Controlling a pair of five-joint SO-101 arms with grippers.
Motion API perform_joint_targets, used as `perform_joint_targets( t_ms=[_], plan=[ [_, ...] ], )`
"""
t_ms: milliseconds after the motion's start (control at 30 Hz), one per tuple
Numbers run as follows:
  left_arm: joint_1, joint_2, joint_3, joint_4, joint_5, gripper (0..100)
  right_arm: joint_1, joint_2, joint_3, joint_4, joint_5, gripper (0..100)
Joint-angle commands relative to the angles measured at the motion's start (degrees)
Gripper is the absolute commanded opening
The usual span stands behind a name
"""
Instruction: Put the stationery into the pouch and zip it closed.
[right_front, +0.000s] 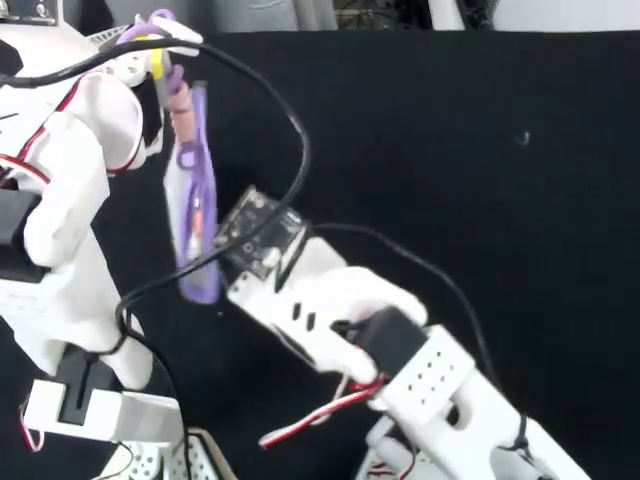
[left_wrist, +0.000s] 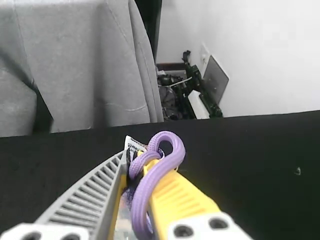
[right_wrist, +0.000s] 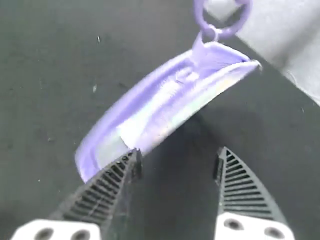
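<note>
While the pouch (right_front: 195, 200) hangs in the air over the black table (right_front: 480, 150), I think the job is only partway done. Something pale shows through its clear side, so stuff may be inside, but I cannot tell if the zip is shut. The left arm (right_front: 70, 200) stands up tall, and the left claw (left_wrist: 137, 160) is pinched tight on the purple cord (left_wrist: 160, 150) at the pouch's top. The right arm (right_front: 400, 350) lies low and stretched out. The right claw (right_wrist: 177, 155) is wide open with nothing in it, one finger right by the pouch's bottom end.
</note>
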Motion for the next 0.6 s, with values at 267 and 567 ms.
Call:
perform_joint_targets(
  t_ms=[267, 567],
  plan=[
    [0.4, 0.1, 0.0, -4.7, 5.1, 3, -7.5, -1.3, 5.0, -12.2, -4.6, 23.4],
    [0.7, 0.2, 0.0, -5.1, 5.5, 3, -6.1, -0.9, 7.9, -15.2, -4.7, 23.4]
  ],
)
